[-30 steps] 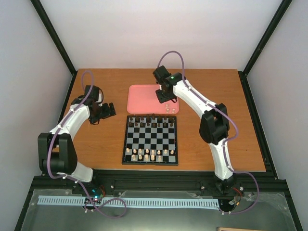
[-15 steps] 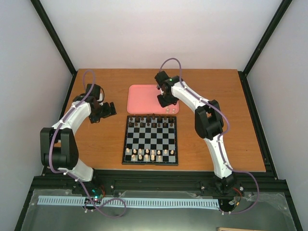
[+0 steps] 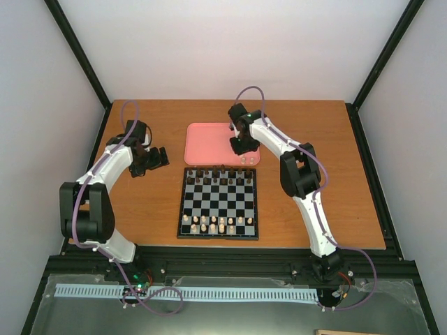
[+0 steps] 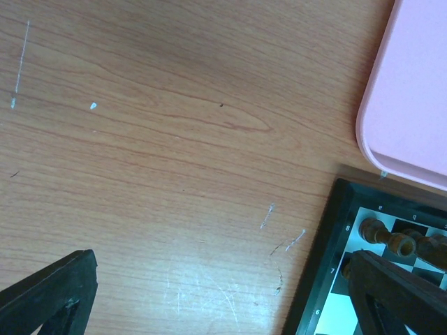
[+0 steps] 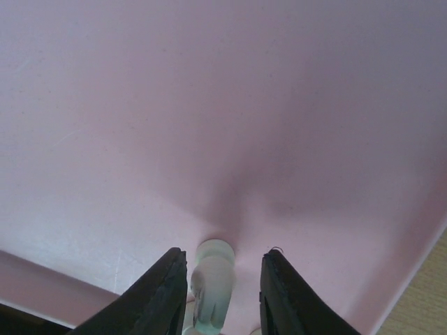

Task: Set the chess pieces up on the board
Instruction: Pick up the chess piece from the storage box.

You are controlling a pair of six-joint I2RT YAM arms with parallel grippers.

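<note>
Two grippers were in view, and only one was engaged. The right gripper (image 3: 241,145) hung low over the pink tray (image 3: 208,143), which lay just beyond the far edge of the board (image 3: 218,202). Its jaws stood narrow on either side of one cream piece (image 5: 211,276) resting on the tray floor. We judged that the fingers (image 5: 164,296) had not yet pinched it: a sliver of tray showed on the right side of the piece, while the left finger sat almost against it. The left gripper (image 3: 157,159) waited over bare table (image 4: 174,139) to the left of the board's far corner, its jaws spread wide and holding nothing. On the board, a row of cream pieces (image 3: 216,223) stood along the near edge and the dark pieces (image 3: 218,178) along the far edge. At least two loose cream pieces (image 3: 246,159) lay on the tray at the corner nearest the board. We saw the main risk in that uneven gap: if the jaws closed as they stood, the nearer finger would push the small piece first and could topple it or squirt it out sideways. We also thought its neighbours on the tray could be knocked, and that a skewed grip might upset pieces already standing on the board.
</note>
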